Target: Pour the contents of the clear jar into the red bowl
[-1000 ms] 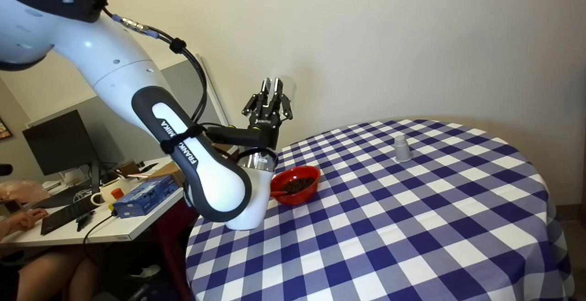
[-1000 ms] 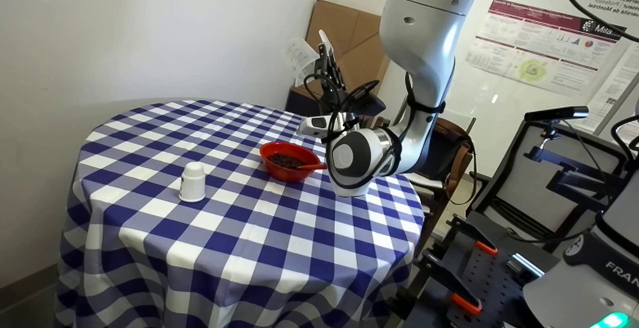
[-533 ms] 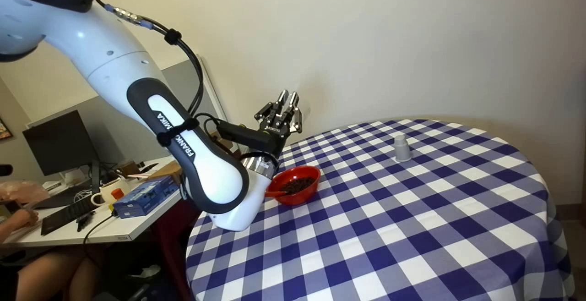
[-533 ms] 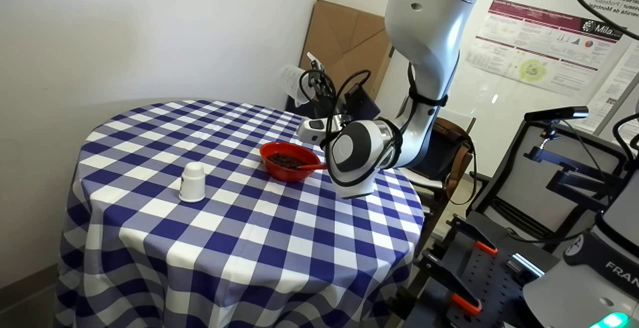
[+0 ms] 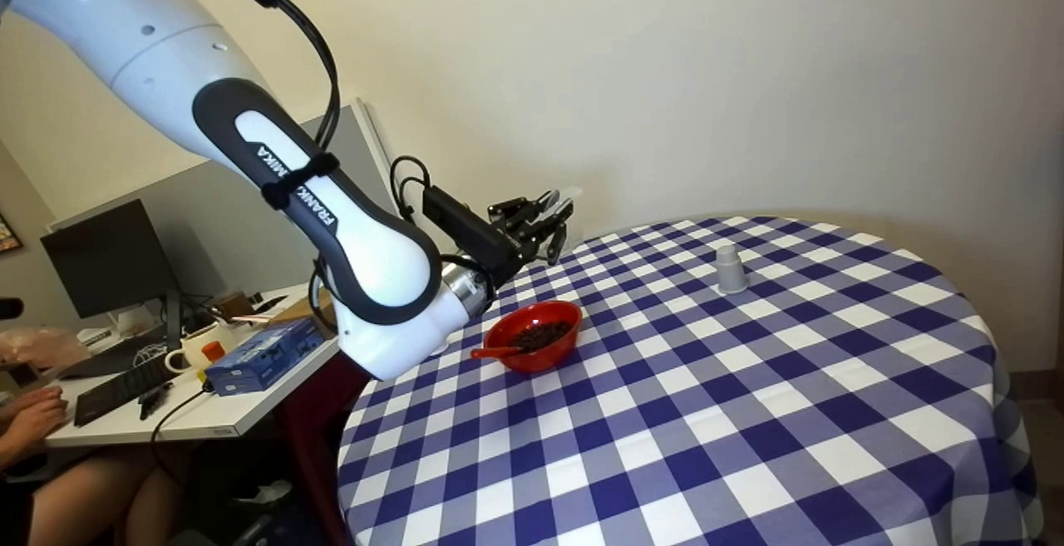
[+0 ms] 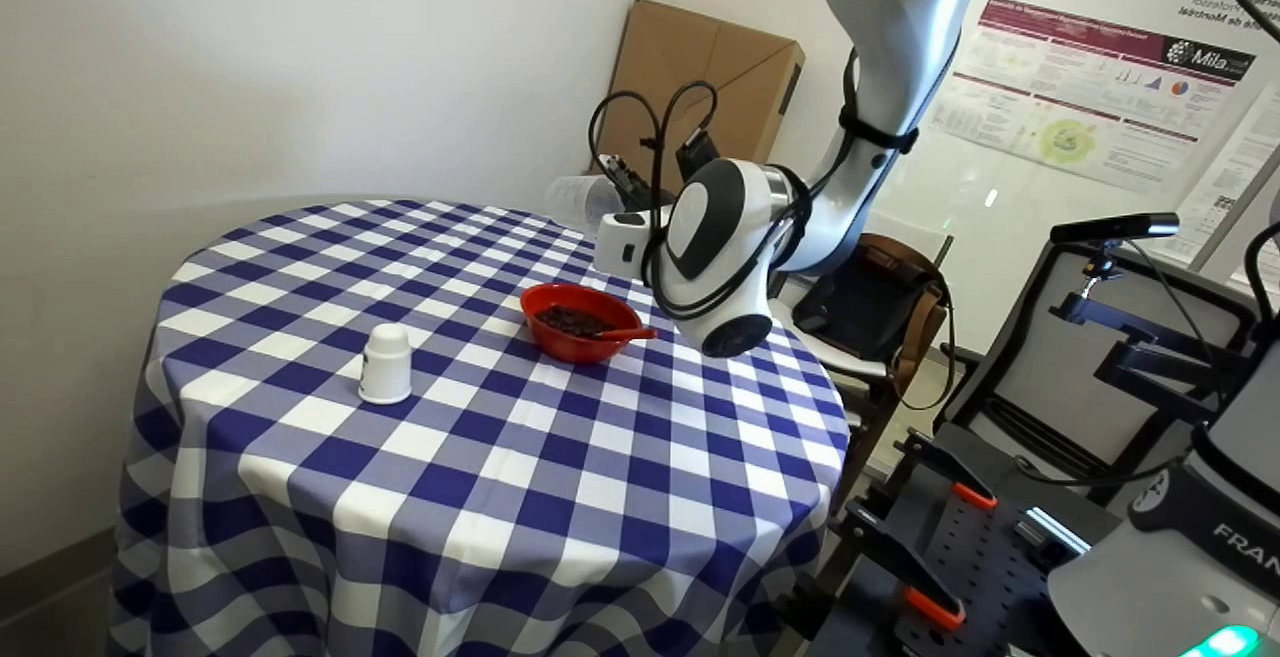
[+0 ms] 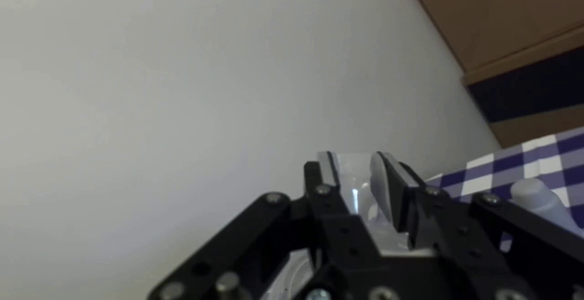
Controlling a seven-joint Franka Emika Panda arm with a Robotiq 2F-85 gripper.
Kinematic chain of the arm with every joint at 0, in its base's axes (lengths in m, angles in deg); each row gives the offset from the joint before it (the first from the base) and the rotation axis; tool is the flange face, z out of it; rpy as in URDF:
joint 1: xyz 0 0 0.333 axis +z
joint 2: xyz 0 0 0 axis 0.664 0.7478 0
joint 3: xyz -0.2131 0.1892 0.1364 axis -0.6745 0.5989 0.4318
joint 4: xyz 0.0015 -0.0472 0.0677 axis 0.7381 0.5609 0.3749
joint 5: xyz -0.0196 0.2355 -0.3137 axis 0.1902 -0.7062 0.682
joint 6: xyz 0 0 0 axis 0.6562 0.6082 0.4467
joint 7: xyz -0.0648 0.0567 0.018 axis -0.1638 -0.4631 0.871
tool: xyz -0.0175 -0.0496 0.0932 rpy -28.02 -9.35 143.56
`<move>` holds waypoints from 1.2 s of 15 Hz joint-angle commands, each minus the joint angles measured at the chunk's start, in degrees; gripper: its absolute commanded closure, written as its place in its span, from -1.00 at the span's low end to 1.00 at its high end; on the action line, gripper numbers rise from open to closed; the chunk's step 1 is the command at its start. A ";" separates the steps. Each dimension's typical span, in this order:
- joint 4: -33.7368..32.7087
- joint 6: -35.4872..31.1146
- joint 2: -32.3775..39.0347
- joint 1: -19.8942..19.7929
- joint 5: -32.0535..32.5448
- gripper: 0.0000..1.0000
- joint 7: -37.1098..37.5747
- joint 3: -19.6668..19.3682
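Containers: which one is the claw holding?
The clear jar, the only one in the air; the red bowl and white container stand on the cloth.

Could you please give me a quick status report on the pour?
Gripper shut on clear jar, held aloft. Red bowl holds dark bits. Possible snag: red handle jutting over its rim.

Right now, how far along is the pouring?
Pouring looks done: small dark pieces lie in the round red bowl. In progress: the black two-fingered hand grips the clear cylindrical jar, tilted, its visible part looking empty. Left, probably: setting the jar down, as the hand has not released it.
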 commanded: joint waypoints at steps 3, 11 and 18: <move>-2.12 -8.85 -10.22 -19.29 -5.76 0.80 -12.15 15.56; -11.12 -16.59 -12.99 -31.15 -27.60 0.80 -24.73 21.25; -17.92 -27.13 -9.46 -35.62 -45.12 0.80 -35.10 20.81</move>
